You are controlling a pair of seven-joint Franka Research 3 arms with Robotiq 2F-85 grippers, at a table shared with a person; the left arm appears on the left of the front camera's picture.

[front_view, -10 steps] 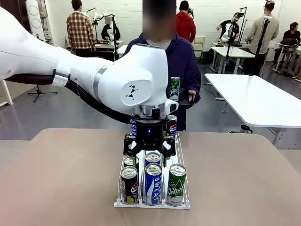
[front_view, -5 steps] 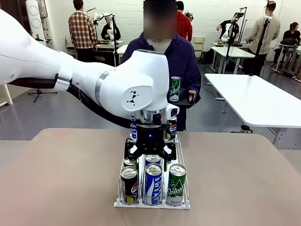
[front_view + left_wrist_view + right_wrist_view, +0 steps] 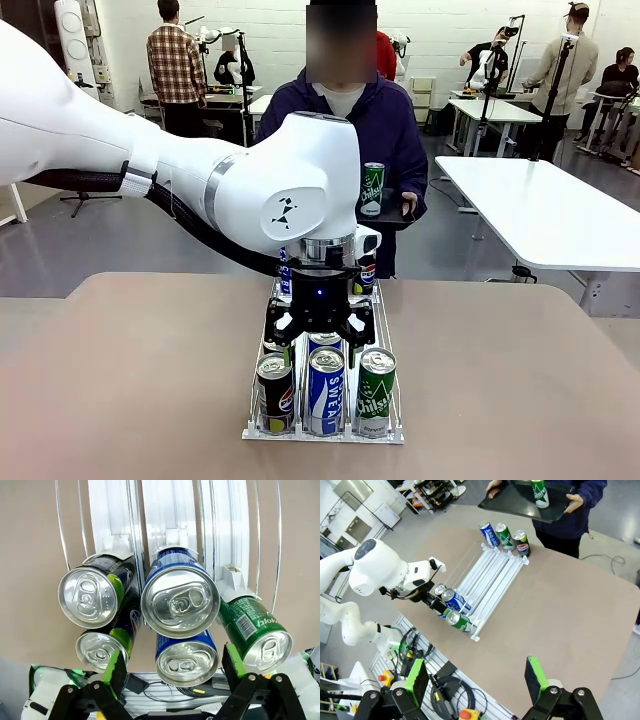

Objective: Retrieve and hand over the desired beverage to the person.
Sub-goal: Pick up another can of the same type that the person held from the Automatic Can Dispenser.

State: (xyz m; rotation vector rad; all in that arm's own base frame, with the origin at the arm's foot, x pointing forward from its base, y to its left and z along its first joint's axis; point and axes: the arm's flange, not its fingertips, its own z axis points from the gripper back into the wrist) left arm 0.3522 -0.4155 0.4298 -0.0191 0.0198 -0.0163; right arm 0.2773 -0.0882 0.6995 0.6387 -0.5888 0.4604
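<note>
A white wire rack [image 3: 385, 330] holds drink cans in three lanes. Its near row has a dark can [image 3: 275, 392], a blue can [image 3: 326, 390] and a green can [image 3: 376, 390]. My left gripper [image 3: 320, 350] hangs open just over the middle lane, its green pads [image 3: 116, 665] on either side of the blue cans [image 3: 180, 600], gripping nothing. The person [image 3: 395, 130] in a purple jacket stands at the far side with a black tray [image 3: 510, 502] carrying a green can [image 3: 372, 188]. My right gripper [image 3: 476, 680] is open, high above the table.
Three more cans [image 3: 504, 534] stand at the rack's far end, near the person. The tan table [image 3: 520, 380] is bare on both sides of the rack. Cables and a red button [image 3: 465, 714] lie below the table's near edge. Other people and tables are in the background.
My left gripper has come down a little closer to the cans in the middle lane, still open. The cans and tray have not moved.
</note>
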